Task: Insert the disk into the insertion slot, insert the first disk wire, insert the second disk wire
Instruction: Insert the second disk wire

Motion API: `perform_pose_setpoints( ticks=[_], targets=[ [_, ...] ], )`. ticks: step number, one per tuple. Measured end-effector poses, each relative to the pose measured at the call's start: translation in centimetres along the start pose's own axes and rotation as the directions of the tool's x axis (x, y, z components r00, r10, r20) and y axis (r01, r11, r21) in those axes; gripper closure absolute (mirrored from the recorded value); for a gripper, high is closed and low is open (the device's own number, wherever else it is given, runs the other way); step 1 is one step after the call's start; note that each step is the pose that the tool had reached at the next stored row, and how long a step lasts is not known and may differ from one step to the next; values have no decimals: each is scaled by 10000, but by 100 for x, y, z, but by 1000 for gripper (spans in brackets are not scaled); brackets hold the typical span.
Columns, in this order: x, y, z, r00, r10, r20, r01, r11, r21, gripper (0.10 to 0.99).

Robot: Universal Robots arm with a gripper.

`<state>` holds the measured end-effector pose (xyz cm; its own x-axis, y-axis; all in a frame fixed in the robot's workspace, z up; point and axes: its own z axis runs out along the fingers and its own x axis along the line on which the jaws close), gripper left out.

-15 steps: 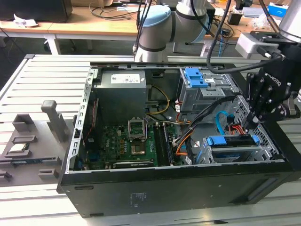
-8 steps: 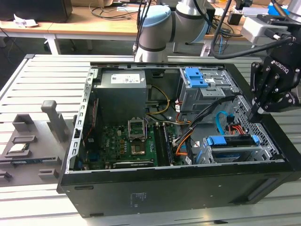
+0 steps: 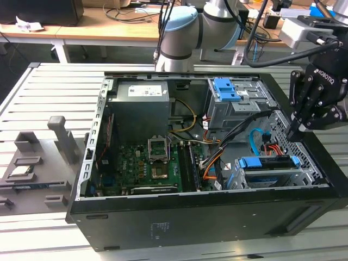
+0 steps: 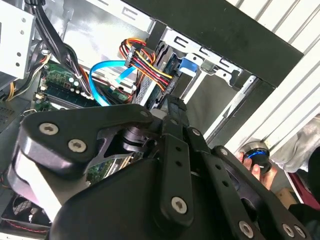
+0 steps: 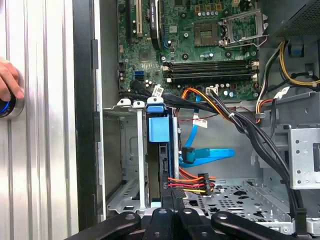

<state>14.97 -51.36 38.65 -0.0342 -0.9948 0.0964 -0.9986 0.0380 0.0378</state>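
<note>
So the disk (image 5: 159, 131) with its blue carrier is already sitting in the insertion slot (image 5: 122, 165), long axis running down into the cage. The hand (image 3: 298, 129) hangs right above the slot's rear end, pressed together, holding nothing I can see. The first disk wire (image 5: 192, 182) sits just beside the disk's back edge, and the second disk wire (image 5: 207, 155) loops loose nearby. Tight room between the cage walls.

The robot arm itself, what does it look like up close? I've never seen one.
In the exterior view the arm is made of silver-grey tubes joined by rounded joints with pale blue caps, and black cables run alongside it. At its end sits the gripper, matt black with white lettering, built from chunky linked segments. In the second wrist view those black links are pinned together with round silver screws.
</note>
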Motion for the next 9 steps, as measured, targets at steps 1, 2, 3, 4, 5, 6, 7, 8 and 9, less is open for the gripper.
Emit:
perform_pose_setpoints(
  ticks=[1, 2, 3, 4, 5, 6, 7, 8, 9],
  targets=[
    [0, 0, 0, 10000, 0, -1, 0, 10000, 0, 914],
    [0, 0, 0, 10000, 0, 0, 0, 10000, 0, 851],
    [0, 0, -1, 10000, 0, 0, 0, 10000, 0, 851],
    [0, 0, -1, 10000, 0, 0, 0, 10000, 0, 784],
    [-10, 1, -5, 10000, 0, -5, 0, 10000, 0, 784],
    [-39, 13, -5, 10000, 0, 0, 0, 10000, 0, 784],
    [-89, 41, -7, 10000, 0, -2, 0, 10000, 0, 784],
    [-119, 60, -5, 10000, 0, 0, 0, 10000, 0, 784],
    [-139, 73, -1, 10000, 0, 0, 0, 10000, 0, 784]
  ],
)
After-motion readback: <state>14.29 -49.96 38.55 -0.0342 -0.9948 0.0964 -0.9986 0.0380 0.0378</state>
